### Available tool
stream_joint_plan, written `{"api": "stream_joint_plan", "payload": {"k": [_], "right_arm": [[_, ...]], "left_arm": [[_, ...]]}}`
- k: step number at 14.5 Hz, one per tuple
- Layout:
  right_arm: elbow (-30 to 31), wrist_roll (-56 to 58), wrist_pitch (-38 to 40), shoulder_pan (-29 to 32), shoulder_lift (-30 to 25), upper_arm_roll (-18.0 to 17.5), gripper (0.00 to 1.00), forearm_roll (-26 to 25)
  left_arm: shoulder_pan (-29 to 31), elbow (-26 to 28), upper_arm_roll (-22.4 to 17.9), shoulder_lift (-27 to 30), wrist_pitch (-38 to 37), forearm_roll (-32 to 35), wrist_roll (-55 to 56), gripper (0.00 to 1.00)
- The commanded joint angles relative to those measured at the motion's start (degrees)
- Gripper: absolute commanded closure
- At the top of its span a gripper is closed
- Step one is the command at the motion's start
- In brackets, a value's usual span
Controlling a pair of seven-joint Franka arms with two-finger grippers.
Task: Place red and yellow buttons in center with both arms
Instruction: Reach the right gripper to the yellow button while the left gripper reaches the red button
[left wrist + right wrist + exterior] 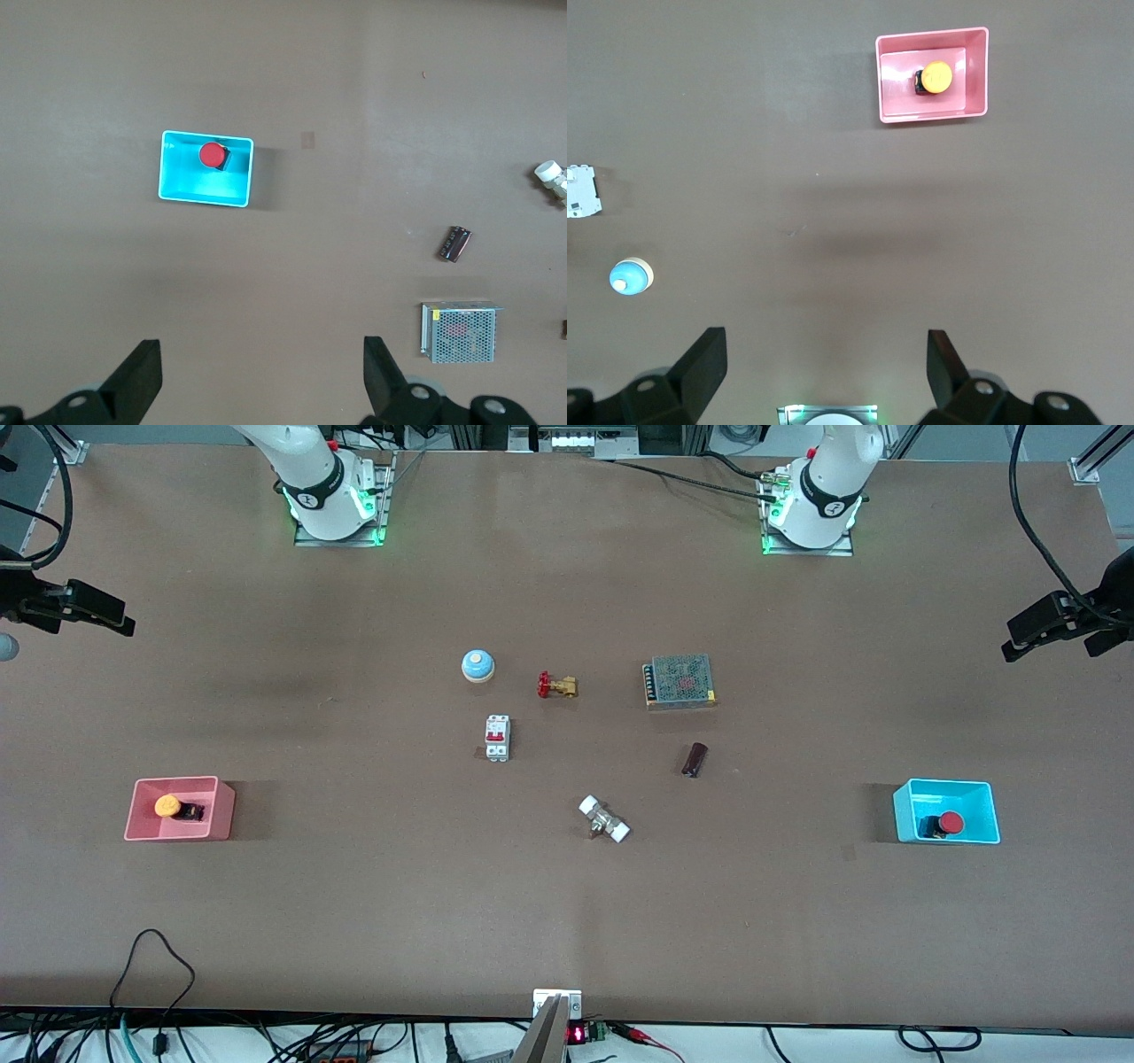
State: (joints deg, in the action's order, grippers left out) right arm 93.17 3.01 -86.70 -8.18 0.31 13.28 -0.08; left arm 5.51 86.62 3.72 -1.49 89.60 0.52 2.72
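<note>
Front view: nothing placed yet. Red button (950,823) in cyan bin (944,789), yellow button (168,806) in pink bin (174,783); center (585,753) awaiting both. Left gripper (262,365), right gripper (827,356) spread wide, high over table, holding nothing.

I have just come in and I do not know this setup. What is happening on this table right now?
Nothing is being handled yet. The left gripper and the right gripper are both open, high over bare table, holding nothing. The red button lies in the cyan bin at the left arm's end, and the yellow button lies in the pink bin at the right arm's end. Neither button has reached the center, where small parts lie.
</note>
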Motion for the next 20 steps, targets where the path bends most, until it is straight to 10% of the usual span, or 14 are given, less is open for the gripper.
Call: {"api": "stream_joint_plan", "payload": {"k": [1,8,20], "right_arm": [[1.9,-0.6,0.2,0.3,-2.1,-0.4,0.0,-0.9],[1.6,0.4,-4.2,1.1,2.5,-0.2,0.0,-1.0],[-2.6,0.5,-29.4,5.7,27.9,-0.2,0.0,-1.7]], "left_arm": [[0.4,-0.9,0.6,-0.2,-1.4,-1.3,-0.3,0.0],[0.6,-1.3,0.2,-1.3,-0.7,-0.5,-0.3,0.0],[4.3,-1.5,0.1,-16.0,10.2,3.9,-4.5,0.0]]}}
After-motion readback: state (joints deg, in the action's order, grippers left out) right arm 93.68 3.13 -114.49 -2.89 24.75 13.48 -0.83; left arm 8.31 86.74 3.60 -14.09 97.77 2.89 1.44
